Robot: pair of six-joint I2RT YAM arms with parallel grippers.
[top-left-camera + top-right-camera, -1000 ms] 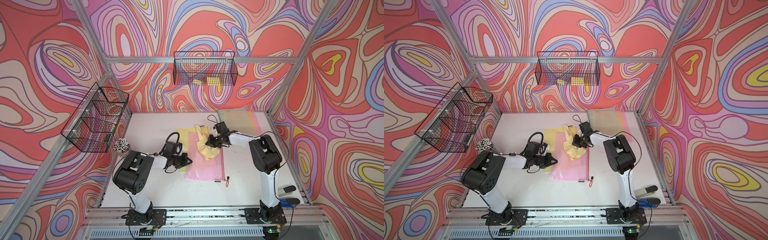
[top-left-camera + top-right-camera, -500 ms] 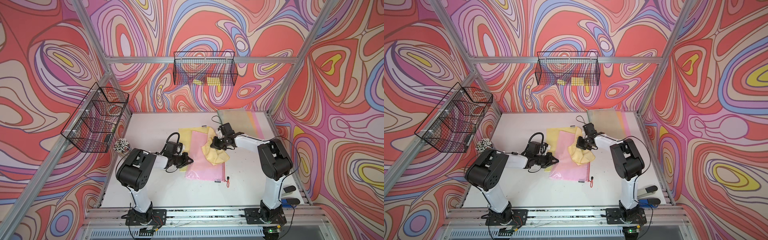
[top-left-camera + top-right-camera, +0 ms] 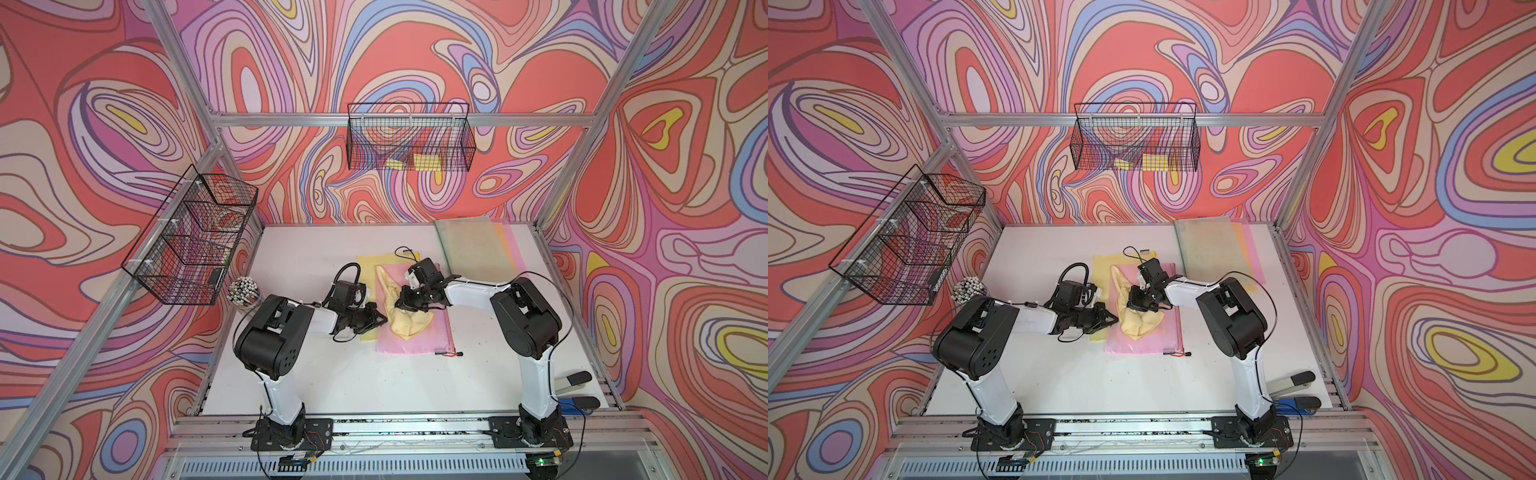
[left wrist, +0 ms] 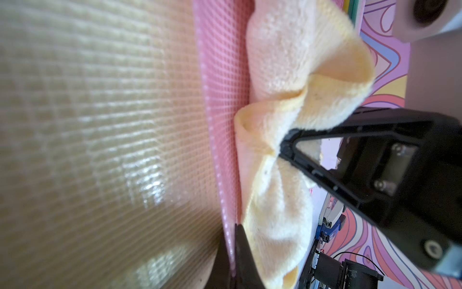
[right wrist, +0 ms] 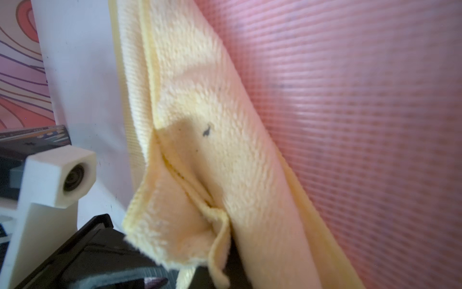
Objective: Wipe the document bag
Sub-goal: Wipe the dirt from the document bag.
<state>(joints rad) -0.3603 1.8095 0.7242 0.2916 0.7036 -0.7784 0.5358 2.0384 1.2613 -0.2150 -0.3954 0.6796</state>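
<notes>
The pink mesh document bag (image 3: 415,343) (image 3: 1144,345) lies flat mid-table, overlapping a yellow bag (image 3: 368,266). A crumpled yellow cloth (image 3: 409,322) (image 3: 1140,322) rests on its left part. My right gripper (image 3: 405,301) (image 3: 1136,301) is shut on a fold of the cloth (image 5: 212,125), which it presses onto the pink bag (image 5: 362,125). My left gripper (image 3: 382,320) (image 3: 1113,320) (image 4: 233,250) is shut on the pink bag's left edge (image 4: 225,100), beside the yellow bag (image 4: 100,125). The cloth (image 4: 287,62) hides the right gripper's fingertips.
A stack of document bags (image 3: 469,245) lies at the back right. A cup of white-tipped sticks (image 3: 243,289) stands at the left edge. Wire baskets hang on the back wall (image 3: 409,143) and on the left wall (image 3: 195,237). Tools (image 3: 577,378) lie at the front right.
My right gripper dragged the cloth to the right over the pink bag, then back left and nearer the front. The cloth is bunched again. The left gripper kept its hold.
</notes>
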